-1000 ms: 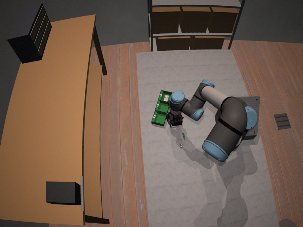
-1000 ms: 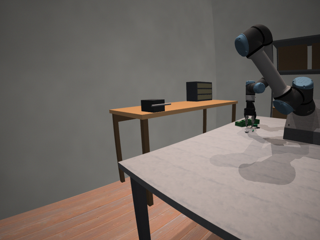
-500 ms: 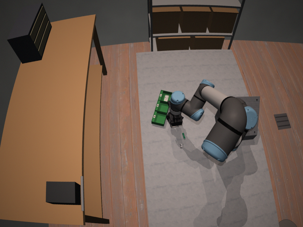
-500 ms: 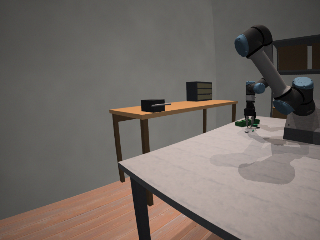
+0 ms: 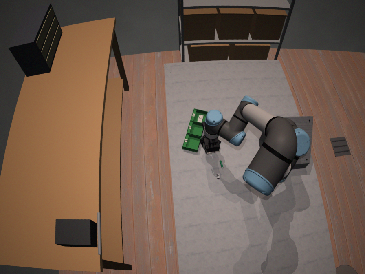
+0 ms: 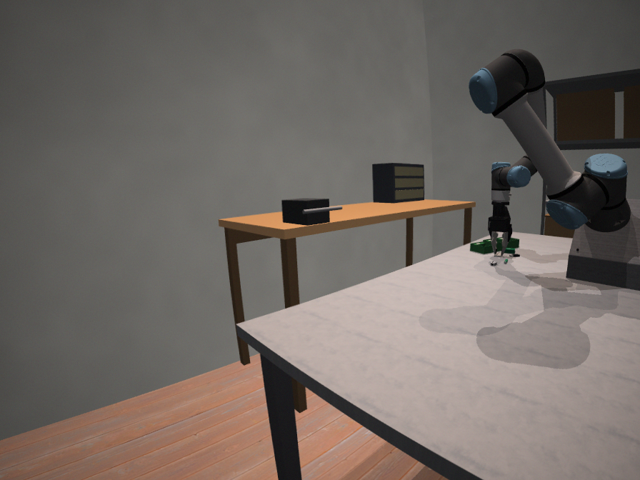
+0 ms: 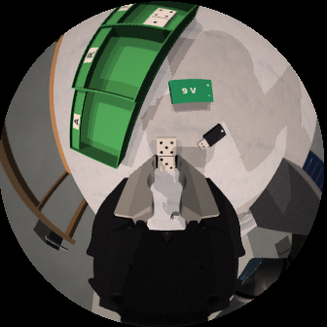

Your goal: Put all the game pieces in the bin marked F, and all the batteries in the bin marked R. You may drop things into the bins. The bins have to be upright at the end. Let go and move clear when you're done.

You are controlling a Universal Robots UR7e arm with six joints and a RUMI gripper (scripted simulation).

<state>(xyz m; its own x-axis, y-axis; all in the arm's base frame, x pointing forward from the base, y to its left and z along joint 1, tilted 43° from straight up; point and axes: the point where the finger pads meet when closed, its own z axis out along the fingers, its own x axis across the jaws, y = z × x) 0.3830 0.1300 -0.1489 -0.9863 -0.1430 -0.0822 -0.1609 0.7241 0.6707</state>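
Grey table top (image 7: pixel 272 88) carried everything, with wood floor beyond its left edge. At far left in the wrist view sat a green three-compartment bin (image 7: pixel 127 92), labels A and R readable on the near two compartments, a domino (image 7: pixel 159 17) already lying in the far one. Just right of the bin's near corner, the gripper (image 7: pixel 165 163) was clamped on a white domino (image 7: pixel 165 147), pips showing, its outer half sticking out past the fingertips. Further right lay a green 9V battery (image 7: pixel 191 90), flat, apart from the bin. Right of that, a small black USB stick (image 7: pixel 212 135) lay loose.
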